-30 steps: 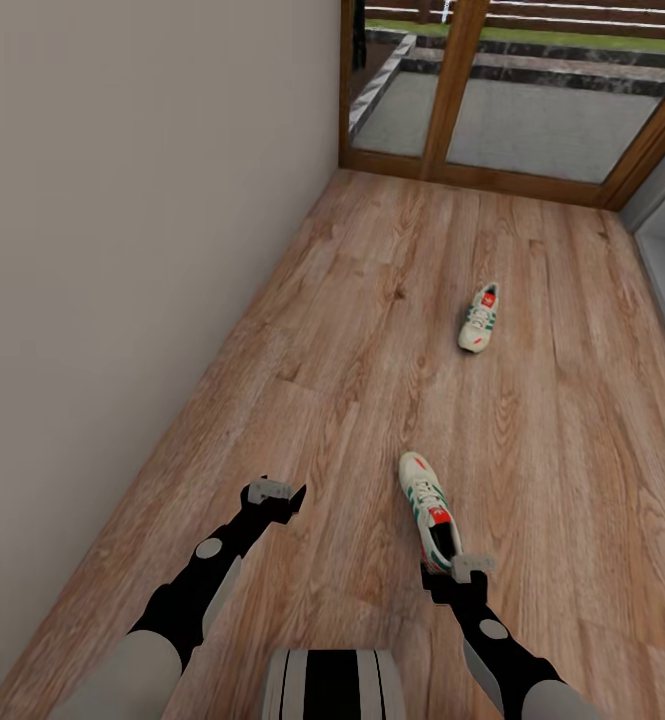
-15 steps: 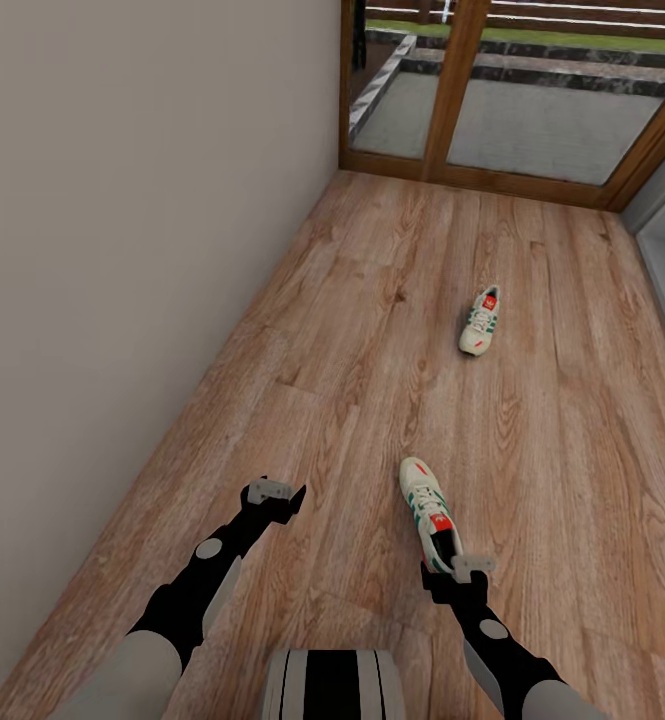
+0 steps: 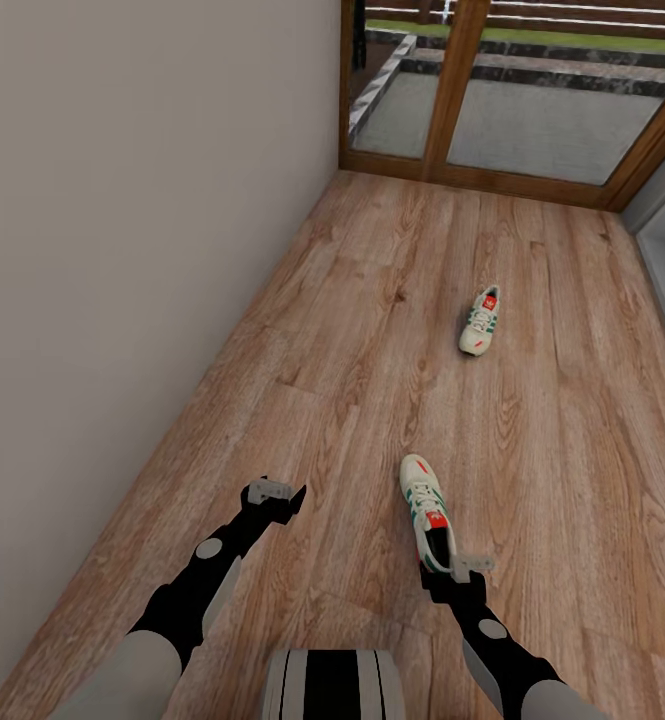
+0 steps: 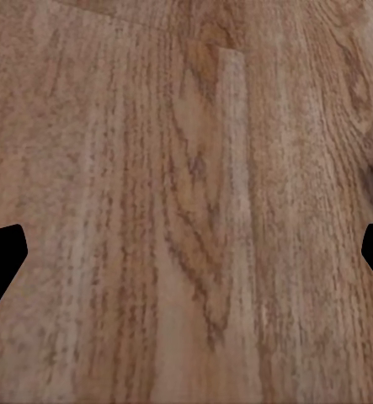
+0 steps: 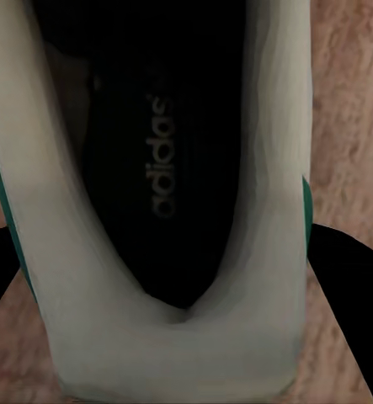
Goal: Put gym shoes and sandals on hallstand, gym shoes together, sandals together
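Right gripper over the heel of the near sneaker, left gripper over bare floor.

The near sneaker (image 3: 427,510) lies on the wood floor (image 3: 352,330) with its toe pointing away from the robot, and the right gripper (image 3: 455,574) sits at its heel end. In the right wrist view the two dark fingertips (image 5: 348,278) stand on either side of the shoe's heel (image 5: 173,337), pressed against it, with the dark insole showing between them. The second sneaker (image 3: 480,320) lies well apart, farther along the floor toward the glass doors (image 3: 492,100). The left gripper (image 3: 275,497) hovers near the wall (image 3: 122,250), its jaws spread wide over plain planks (image 4: 186,202) and holding nothing.
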Robot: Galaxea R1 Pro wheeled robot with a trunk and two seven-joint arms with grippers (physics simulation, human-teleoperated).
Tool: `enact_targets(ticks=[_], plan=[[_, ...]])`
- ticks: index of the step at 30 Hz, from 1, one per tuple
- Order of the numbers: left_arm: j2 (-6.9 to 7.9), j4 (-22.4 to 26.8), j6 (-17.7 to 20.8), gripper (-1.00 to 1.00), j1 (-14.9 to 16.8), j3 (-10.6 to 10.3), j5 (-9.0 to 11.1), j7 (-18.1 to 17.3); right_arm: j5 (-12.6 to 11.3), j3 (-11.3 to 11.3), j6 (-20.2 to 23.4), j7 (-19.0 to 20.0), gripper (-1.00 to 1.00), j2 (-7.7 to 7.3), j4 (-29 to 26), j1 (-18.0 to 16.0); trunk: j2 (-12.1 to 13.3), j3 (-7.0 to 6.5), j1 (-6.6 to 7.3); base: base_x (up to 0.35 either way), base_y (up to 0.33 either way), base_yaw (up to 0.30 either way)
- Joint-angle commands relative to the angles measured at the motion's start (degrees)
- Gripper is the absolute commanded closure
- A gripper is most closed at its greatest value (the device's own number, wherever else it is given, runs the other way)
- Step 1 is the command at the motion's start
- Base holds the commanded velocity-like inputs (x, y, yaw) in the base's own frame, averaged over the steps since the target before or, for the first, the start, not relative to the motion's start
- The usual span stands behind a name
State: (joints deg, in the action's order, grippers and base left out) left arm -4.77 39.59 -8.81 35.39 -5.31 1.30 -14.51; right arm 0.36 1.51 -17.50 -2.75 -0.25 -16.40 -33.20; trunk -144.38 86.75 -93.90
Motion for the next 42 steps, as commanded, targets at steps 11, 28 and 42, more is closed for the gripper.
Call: enact_targets(ticks=[11,28,42], plan=[[0.02,0.0,-0.2,-1.0,0.0,0.0,0.2,-0.2,0.0,0.2,-0.2,-0.2,1.0,-0.01,0.0,0.0,0.0,0.03,0.01,0.0,0.0,0.0],[0.79,0.4,1.9,-1.0,-0.1,0.5,0.0,0.0,-0.1,0.4,-0.1,-0.2,1.0,0.31,-0.4,0.0,0.2,-3.52,0.42,0.0,0.0,0.0],[1.89,-0.2,2.6,-1.0,-0.5,0.7,-1.6,1.3,-0.1,0.1,-0.1,-0.3,1.0,0.95,-9.7,0.0,0.4,-6.7,0.78,0.0,0.0,-0.009]])
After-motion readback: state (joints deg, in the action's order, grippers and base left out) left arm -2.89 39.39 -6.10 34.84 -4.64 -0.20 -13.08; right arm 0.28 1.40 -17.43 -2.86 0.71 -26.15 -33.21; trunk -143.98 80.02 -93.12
